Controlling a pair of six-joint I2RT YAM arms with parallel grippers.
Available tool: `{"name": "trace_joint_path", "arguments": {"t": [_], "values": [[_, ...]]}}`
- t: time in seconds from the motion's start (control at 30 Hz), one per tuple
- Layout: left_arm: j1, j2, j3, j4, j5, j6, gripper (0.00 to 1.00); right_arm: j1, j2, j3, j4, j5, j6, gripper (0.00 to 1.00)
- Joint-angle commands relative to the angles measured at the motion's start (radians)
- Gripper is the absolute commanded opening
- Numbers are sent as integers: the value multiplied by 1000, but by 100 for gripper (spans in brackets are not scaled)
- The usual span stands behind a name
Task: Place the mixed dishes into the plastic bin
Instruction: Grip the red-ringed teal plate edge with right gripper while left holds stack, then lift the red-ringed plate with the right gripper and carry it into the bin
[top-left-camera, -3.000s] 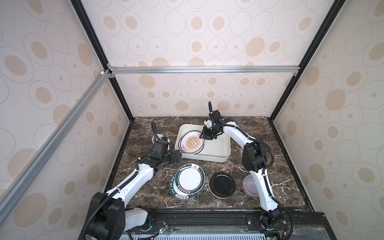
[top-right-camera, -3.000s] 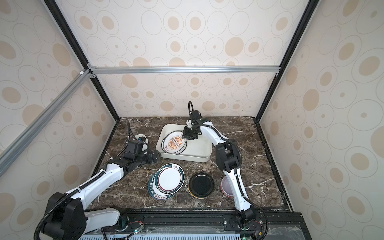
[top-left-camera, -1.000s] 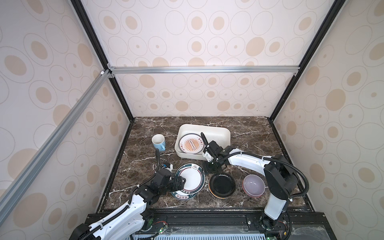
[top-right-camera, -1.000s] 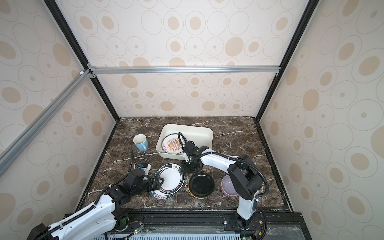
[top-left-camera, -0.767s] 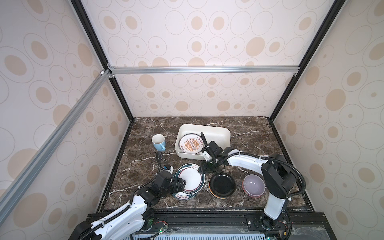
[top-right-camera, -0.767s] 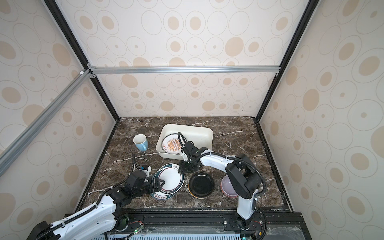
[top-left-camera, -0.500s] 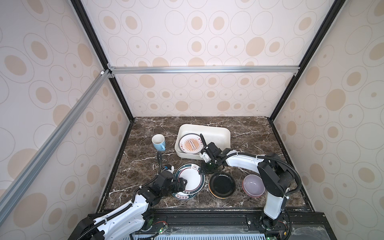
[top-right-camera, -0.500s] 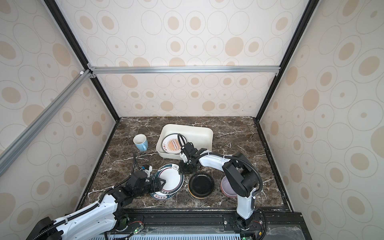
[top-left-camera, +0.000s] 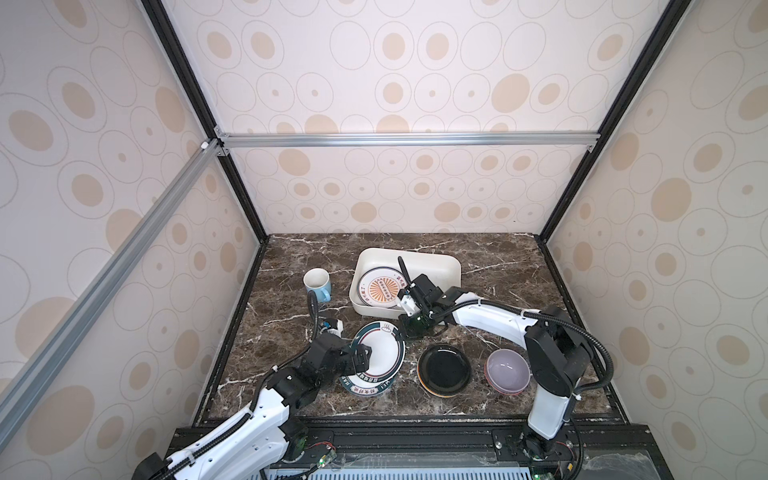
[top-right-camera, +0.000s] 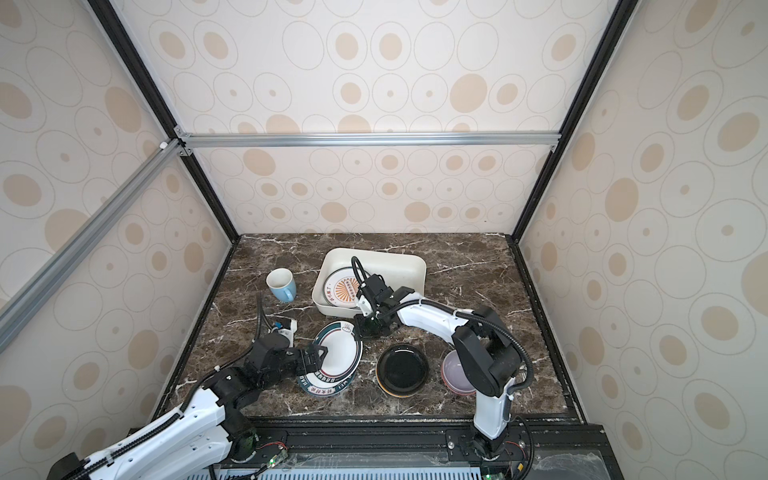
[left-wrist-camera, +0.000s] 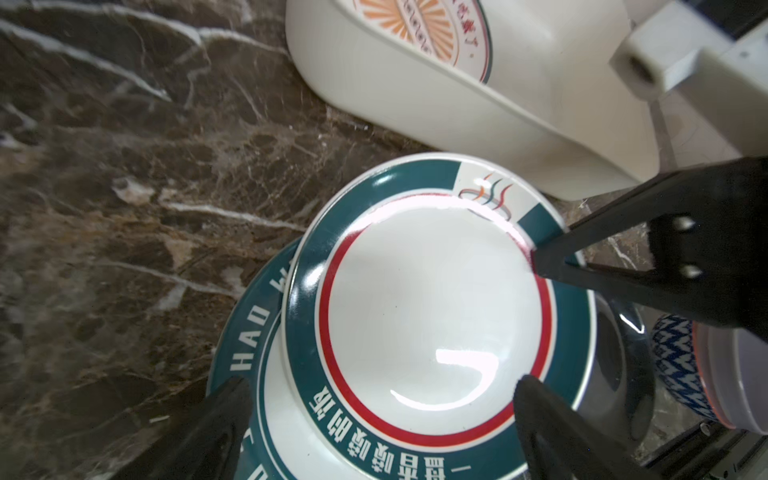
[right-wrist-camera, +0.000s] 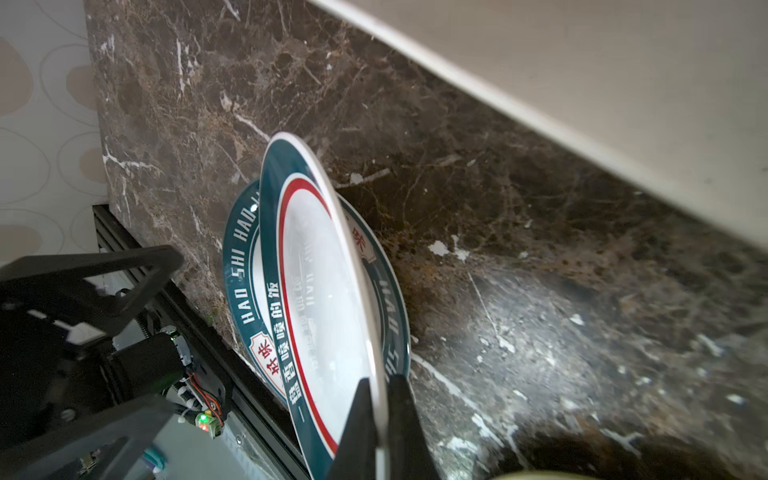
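Right claw (right-wrist-camera: 380, 399): pinched shut on rim of top plate (right-wrist-camera: 324, 291).
Left claw (left-wrist-camera: 382, 411): wide open at that plate's other edge.

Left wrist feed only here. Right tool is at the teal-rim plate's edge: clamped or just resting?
Observer: Clamped. The right wrist view shows the right tool shut on the top plate at its rim.
Operator: Plate flat?
Observer: No. It is tilted, with the gripped edge raised off the lower plate.
Operator: Where's the mug?
Observer: The light-blue mug stands upright on the table, left of the bin in both top views, outside it.
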Motion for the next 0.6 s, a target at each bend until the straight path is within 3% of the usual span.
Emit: {"name": "trace_joint_path", "arguments": {"t": [0.0,0.37,0.57], "values": [[-2,-38,78,-115,-71,27,99,-8,-60,66,-78,18,-14,0],[46,40,237,-169,-103,103,99,-119,-31,282,-146,-35,-35,0],[170,152,323,-139,-15,187,99,-213,108,444,-140,-73,-34,0]]}}
